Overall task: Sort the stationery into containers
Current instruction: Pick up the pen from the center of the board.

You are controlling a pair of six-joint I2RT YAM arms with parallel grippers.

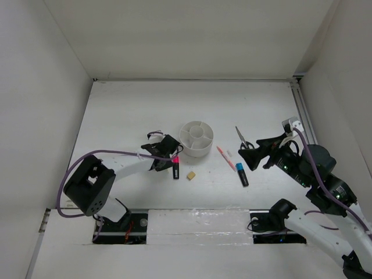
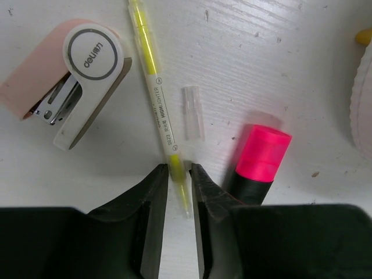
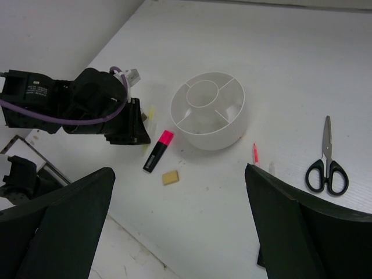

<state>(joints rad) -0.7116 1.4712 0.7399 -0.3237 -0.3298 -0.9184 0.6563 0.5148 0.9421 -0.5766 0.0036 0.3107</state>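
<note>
Left wrist view: the left gripper had its jaws a narrow slit apart, straddling the near end of the yellow highlighter. Whether they pinched it could not be told. The highlighter lay flat on the table, its long axis running away from the jaws and tilting slightly left, between a pink stapler and the pink-capped marker. The right gripper hung wide open and empty. The white organizer looked empty, with the scissors, tan eraser and blue-capped marker still outside it, so sorting had seemingly barely begun.

Overhead and right-wrist views both look down on the organizer.
</note>
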